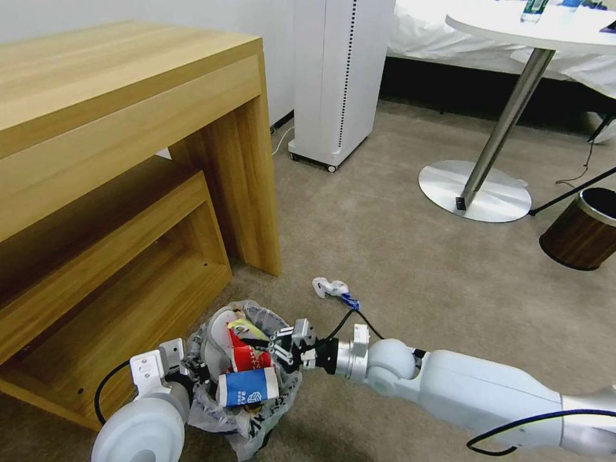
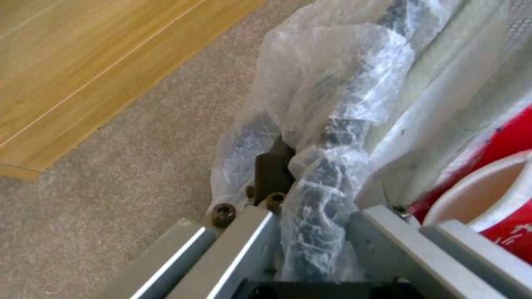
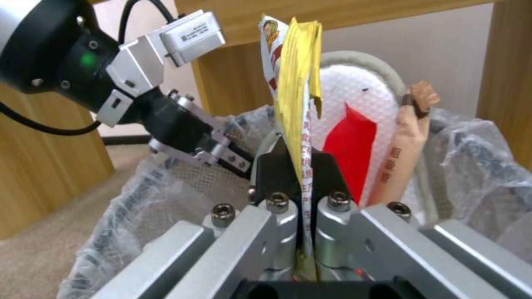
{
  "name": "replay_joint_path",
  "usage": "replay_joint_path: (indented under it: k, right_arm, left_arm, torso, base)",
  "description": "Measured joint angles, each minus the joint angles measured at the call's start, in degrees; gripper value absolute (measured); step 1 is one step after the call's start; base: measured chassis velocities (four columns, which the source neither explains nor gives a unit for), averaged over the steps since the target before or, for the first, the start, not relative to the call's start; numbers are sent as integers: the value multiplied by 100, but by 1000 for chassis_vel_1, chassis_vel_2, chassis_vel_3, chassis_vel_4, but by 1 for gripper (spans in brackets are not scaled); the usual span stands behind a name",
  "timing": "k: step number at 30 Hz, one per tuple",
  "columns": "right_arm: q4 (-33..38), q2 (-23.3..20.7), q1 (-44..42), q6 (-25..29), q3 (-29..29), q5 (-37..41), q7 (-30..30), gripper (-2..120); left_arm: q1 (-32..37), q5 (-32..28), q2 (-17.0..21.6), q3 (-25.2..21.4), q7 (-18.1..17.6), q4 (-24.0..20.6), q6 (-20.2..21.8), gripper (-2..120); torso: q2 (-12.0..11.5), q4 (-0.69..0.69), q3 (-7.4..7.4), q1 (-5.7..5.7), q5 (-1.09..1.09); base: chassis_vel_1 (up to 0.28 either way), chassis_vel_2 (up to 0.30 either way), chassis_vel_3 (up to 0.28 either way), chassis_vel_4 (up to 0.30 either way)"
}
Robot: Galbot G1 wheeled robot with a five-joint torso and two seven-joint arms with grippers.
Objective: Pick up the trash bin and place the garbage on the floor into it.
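Our right gripper [image 1: 277, 347] hangs over the trash bin [image 1: 244, 410], its fingers clamped together on a yellow wrapper [image 3: 296, 104] that stands upright just above the bin's opening. Our left gripper [image 2: 310, 195] is pinched on the bin's bag-covered rim, on the side nearest the wooden desk [image 1: 128, 128]. Inside the bin we see a white slipper [image 3: 355, 91], a red wrapper [image 3: 350, 145], a red-white carton [image 1: 247, 357] and a blue-white packet [image 1: 247, 387]. Crumpled white paper [image 1: 329, 287] lies on the floor [image 1: 410, 256] just beyond the bin.
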Motion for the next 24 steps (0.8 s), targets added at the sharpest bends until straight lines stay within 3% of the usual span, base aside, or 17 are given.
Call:
replay_joint_path:
  k: [14, 24]
  right_arm:
    - [21, 86, 10, -68, -344, 113, 104, 0]
    - [110, 2, 71, -131, -381, 170, 265, 37]
  left_arm:
    - [63, 107, -78, 29, 0, 30, 13, 0]
    - [134, 207, -140, 49, -11, 20, 24, 0]
  torso:
    - [0, 0, 0, 0, 0]
    - [0, 0, 0, 0, 0]
  base:
    - [0, 0, 0, 0]
    - [0, 0, 0, 0]
